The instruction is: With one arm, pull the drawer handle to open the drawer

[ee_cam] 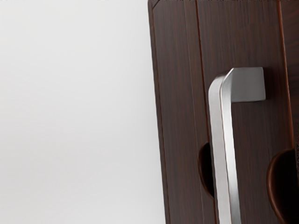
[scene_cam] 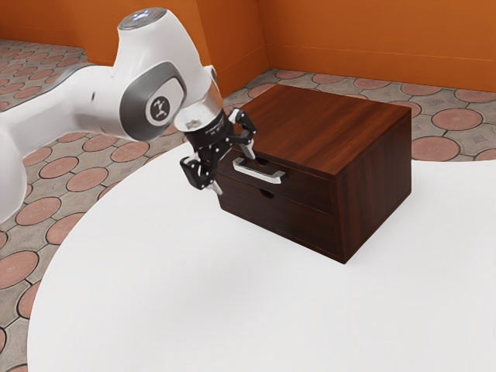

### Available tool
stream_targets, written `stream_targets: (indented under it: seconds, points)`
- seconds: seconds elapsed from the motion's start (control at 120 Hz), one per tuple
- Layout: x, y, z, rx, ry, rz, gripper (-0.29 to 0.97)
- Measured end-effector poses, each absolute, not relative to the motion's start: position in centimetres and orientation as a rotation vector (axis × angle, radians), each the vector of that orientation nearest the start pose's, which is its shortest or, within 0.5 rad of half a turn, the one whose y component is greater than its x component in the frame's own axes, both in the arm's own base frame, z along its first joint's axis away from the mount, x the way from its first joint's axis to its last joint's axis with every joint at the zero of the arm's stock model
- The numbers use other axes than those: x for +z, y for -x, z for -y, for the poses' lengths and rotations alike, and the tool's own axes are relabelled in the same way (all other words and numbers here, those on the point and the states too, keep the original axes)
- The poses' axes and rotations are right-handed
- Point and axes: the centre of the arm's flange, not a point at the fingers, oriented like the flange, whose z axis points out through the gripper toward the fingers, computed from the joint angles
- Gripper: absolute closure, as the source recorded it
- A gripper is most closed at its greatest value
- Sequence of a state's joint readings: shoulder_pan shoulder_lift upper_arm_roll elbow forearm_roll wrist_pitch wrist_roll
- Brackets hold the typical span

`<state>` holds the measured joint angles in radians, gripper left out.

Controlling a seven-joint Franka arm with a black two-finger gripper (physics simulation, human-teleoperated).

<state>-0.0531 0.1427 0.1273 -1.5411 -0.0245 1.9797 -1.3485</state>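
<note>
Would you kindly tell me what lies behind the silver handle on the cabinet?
Behind the handle is the top drawer's dark wood front, with a rounded recess cut into it. The front covers the drawer's inside, so its contents cannot be seen.

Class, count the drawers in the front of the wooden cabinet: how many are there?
2: the upper drawer, carrying the silver handle, and the lower drawer directly beneath it.
</note>
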Motion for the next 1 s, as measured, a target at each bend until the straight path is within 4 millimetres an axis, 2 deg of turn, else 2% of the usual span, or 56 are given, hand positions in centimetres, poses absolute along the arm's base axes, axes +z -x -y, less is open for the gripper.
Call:
stream_targets:
  seconds: [0.192, 0.333, 0.583, 0.75, 1.0]
  points:
    - [58.9, -63.6, -4.4, -0.383, 2.489, 2.156, 0.0]
    - [58.1, -63.9, -5.8, -0.376, 2.463, 2.171, 0.0]
    - [58.0, -64.2, -5.8, -0.393, 2.469, 2.17, 0.2]
    - [58.0, -65.5, -5.8, -0.446, 2.48, 2.169, 0.24]
    - [57.3, -66.3, -7.0, -0.466, 2.465, 2.18, 0.26]
